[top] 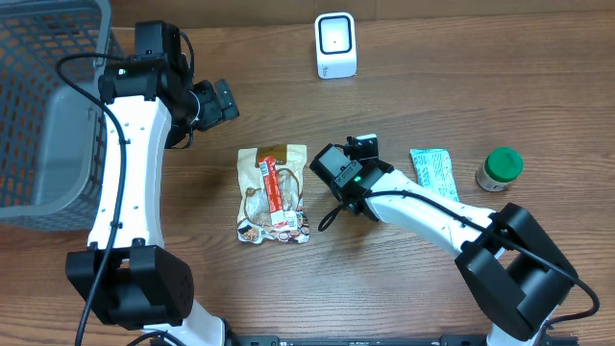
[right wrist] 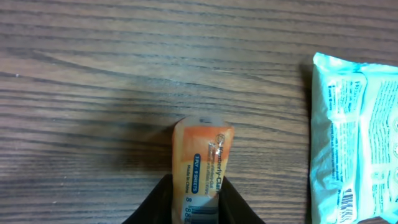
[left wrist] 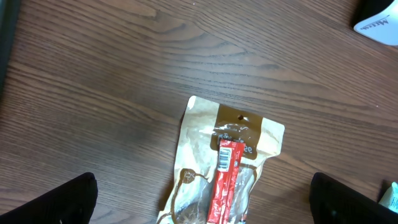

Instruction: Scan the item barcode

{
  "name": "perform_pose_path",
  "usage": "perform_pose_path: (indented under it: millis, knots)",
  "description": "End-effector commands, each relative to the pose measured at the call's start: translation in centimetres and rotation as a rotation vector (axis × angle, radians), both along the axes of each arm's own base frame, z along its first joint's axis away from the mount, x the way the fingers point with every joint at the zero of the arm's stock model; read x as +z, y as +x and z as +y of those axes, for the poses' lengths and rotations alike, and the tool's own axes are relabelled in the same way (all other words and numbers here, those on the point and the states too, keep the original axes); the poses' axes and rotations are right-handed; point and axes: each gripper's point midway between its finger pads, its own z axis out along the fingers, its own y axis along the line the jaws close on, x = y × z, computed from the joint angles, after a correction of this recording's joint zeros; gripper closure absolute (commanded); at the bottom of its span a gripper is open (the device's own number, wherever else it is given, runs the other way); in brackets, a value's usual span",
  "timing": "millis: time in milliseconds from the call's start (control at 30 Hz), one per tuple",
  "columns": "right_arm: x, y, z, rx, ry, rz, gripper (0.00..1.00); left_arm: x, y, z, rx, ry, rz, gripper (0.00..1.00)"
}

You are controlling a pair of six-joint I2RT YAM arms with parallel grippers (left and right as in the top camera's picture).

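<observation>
My right gripper (right wrist: pixel 194 211) is shut on a small orange tissue packet (right wrist: pixel 202 162). The packet's printed side and part of its barcode face the wrist camera, just above the wood. From overhead the right gripper (top: pixel 360 152) sits at mid-table and hides the packet. The white barcode scanner (top: pixel 335 45) stands at the far edge, well beyond it. My left gripper (top: pixel 217 100) hangs open with nothing in it, up and left of a tan snack pouch (top: pixel 273 195). In the left wrist view the left gripper (left wrist: pixel 202 205) straddles that pouch (left wrist: pixel 230 162) from well above.
A red stick pack (top: pixel 271 183) lies on the pouch. A teal packet (top: pixel 434 173) lies right of the right gripper, also seen in the right wrist view (right wrist: pixel 357 137). A green-lidded jar (top: pixel 500 169) stands further right. A grey basket (top: pixel 48 115) fills the left edge.
</observation>
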Motion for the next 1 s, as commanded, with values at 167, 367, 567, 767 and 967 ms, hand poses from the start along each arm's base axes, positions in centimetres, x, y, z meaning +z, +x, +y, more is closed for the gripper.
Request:
perform_pose_path:
  millis: [167, 367, 567, 767, 967]
  knots:
    - [1.5, 0.4, 1.4, 0.011, 0.087, -0.015, 0.77, 1.2, 0.1, -0.2, -0.017, 0.009, -0.035, 0.0]
    - [1.3, 0.2, 2.4, 0.024, 0.137, 0.005, 0.73, 1.2, 0.1, -0.2, -0.017, 0.009, -0.035, 0.0]
    - [1.2, 0.0, 2.8, 0.031, 0.159, 0.021, 0.69, 1.2, 0.1, -0.2, -0.017, 0.009, -0.035, 0.0]
    - [1.2, 0.0, 3.0, 0.034, 0.169, 0.024, 0.66, 1.2, 0.1, -0.2, -0.017, 0.009, -0.034, 0.0]
    - [1.1, -0.1, 3.3, 0.031, 0.184, 0.029, 0.56, 1.2, 0.1, -0.2, -0.017, 0.008, -0.034, 0.0]
